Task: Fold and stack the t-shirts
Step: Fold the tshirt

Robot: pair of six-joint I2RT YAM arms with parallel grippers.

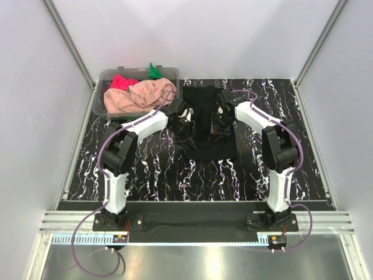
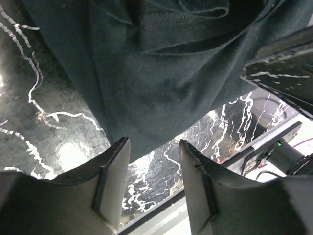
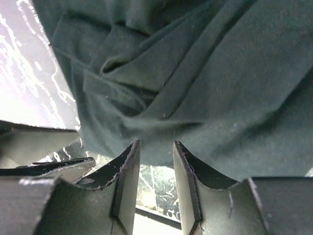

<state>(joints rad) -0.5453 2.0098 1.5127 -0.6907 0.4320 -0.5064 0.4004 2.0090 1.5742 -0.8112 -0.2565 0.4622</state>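
A large black t-shirt lies crumpled on the marbled table between my two arms. My left gripper is at its left edge, open and empty; the left wrist view shows the shirt just beyond the open gripper. My right gripper is over the shirt's right part, open and empty; the right wrist view shows folds of the shirt just ahead of the gripper. A peach-pink t-shirt, a bright pink-red one and a green one lie in the tub.
A clear plastic tub stands at the table's back left corner. White walls enclose the table on three sides. A metal rail runs along the near edge by the arm bases.
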